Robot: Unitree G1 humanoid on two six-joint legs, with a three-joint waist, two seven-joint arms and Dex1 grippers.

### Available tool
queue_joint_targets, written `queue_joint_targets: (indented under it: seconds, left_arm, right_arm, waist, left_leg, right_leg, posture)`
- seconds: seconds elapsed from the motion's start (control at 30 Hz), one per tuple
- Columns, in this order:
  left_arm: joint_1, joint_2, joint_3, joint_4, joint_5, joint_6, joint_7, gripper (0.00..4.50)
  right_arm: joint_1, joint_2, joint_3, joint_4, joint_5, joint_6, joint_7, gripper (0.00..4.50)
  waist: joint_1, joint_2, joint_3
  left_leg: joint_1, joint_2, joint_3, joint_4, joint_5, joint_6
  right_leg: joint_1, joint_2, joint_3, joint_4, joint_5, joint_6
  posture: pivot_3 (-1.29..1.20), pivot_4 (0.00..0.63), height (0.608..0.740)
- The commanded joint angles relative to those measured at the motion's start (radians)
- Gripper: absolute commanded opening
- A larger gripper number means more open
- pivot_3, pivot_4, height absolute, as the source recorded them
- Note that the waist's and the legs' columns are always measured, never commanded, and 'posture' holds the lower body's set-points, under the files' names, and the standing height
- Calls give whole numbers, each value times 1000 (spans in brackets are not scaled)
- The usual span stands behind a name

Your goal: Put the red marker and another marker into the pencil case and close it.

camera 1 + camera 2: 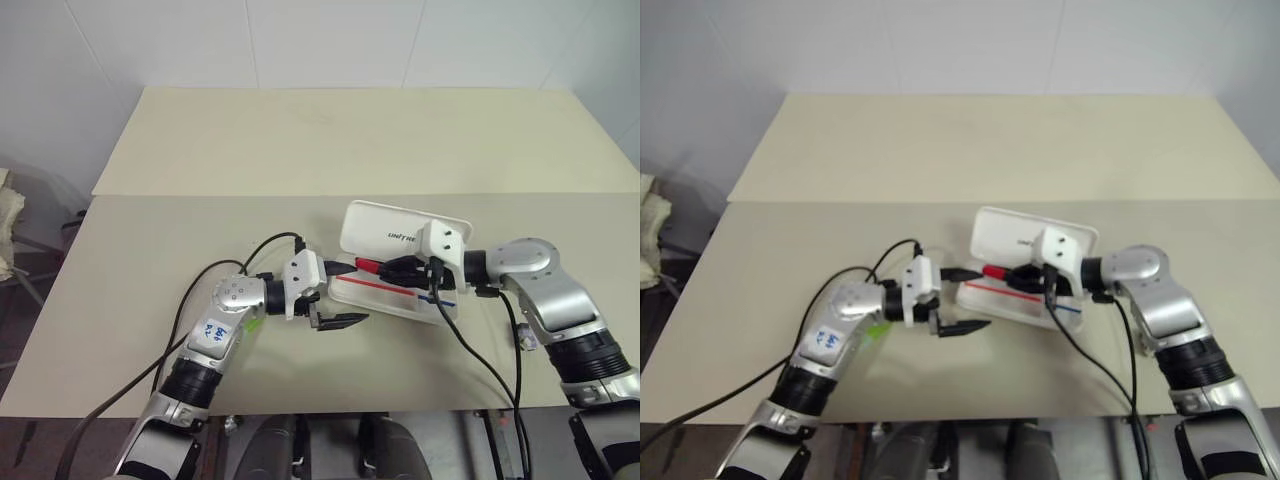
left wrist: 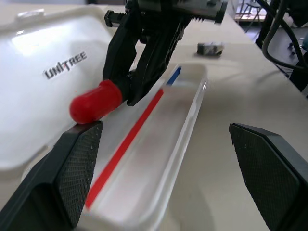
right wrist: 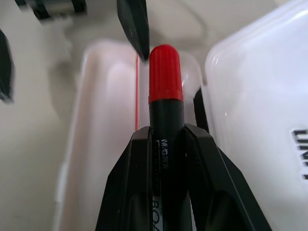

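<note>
Glossy white rounded pencil case (image 1: pixel 400 262); right gripper (image 3: pixel 166 139) clamps red marker (image 3: pixel 165 91).

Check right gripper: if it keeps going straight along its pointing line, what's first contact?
Likely the open pencil case base: the right gripper, shut on the red marker, angles down over it. Depth is unclear.

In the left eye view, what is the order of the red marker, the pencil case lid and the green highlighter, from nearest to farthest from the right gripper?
1. Red marker: held in the right gripper.
2. Pencil case lid: just behind it.
3. Green highlighter: far across, under the left arm.
</note>
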Motion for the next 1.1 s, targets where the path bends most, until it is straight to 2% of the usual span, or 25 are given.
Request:
queue_joint_targets:
  seconds: [0.03, 0.13, 0.27, 0.37, 0.5, 0.57, 0.67, 0.8, 1.1]
  left_arm:
    - [13, 9, 13, -63, -27, 4, 9, 4500]
    - [32, 19, 20, -83, -29, 11, 15, 4500]
    - [50, 34, 27, -102, -33, 16, 23, 4500]
    - [57, 44, 31, -109, -36, 18, 27, 4500]
    - [61, 50, 35, -115, -38, 21, 30, 4500]
    - [63, 52, 37, -120, -39, 23, 32, 4500]
    - [71, 66, 52, -143, -46, 33, 35, 4500]
    - [99, 88, 73, -190, -60, 51, 48, 4500]
    - [211, 149, 155, -328, -100, 103, 104, 4500]
  right_arm:
    - [-29, 18, 3, 24, -20, -58, 4, 573]
    - [-37, 20, 22, 51, -46, -78, 21, 573]
    - [-40, 17, 37, 94, -95, -165, 24, 1965]
    - [-50, 30, 17, 111, -94, -188, 12, 2923]
    - [-63, 43, -2, 112, -70, -183, 9, 4422]
    - [-68, 56, -24, 96, -36, -154, 9, 4471]
    - [-65, 74, -91, 19, 98, -65, 47, 4471]
    - [-14, 48, -137, -63, 202, 19, 95, 4471]
    - [53, 16, -182, -181, 301, 118, 113, 4471]
  waist:
    - [0, 0, 0]
    - [-1, 0, 0]
    - [-2, 0, 0]
    - [-2, 0, 0]
    - [-2, 0, 0]
    - [-2, 0, 0]
    - [-5, 0, 0]
    - [-2, 0, 0]
    - [-2, 0, 0]
  left_leg:
    - [0, 0, 0, 0, 0, 0]
    - [0, 0, 0, 0, 0, 0]
    - [0, 0, 1, 0, 0, 0]
    - [0, 1, 1, 0, 0, 0]
    - [0, 1, 1, -1, 0, -1]
    - [0, 1, 1, -2, -1, -1]
    - [0, 1, 1, -2, -1, -1]
    - [0, 2, 1, -2, -1, -1]
    - [0, 3, 3, -2, -3, -1]
  right_leg:
    - [0, 0, 0, 0, 0, 0]
    - [0, 0, 0, 0, 0, 0]
    - [-1, 0, 1, 0, 0, 0]
    - [-1, 0, 1, 0, 0, 0]
    - [-1, 1, 1, 0, 0, 0]
    - [-1, 1, 1, 0, 0, 0]
    - [-1, 1, 1, 1, 0, 0]
    - [-1, 1, 1, 0, 0, 0]
    - [-2, 1, 6, -1, 0, 0]
  posture:
    - [0, 150, 740]
    - [0, 150, 740]
    - [0, 150, 740]
    - [0, 150, 740]
    - [0, 150, 740]
    - [0, 150, 740]
    - [0, 150, 740]
    - [0, 150, 740]
    - [0, 150, 740]
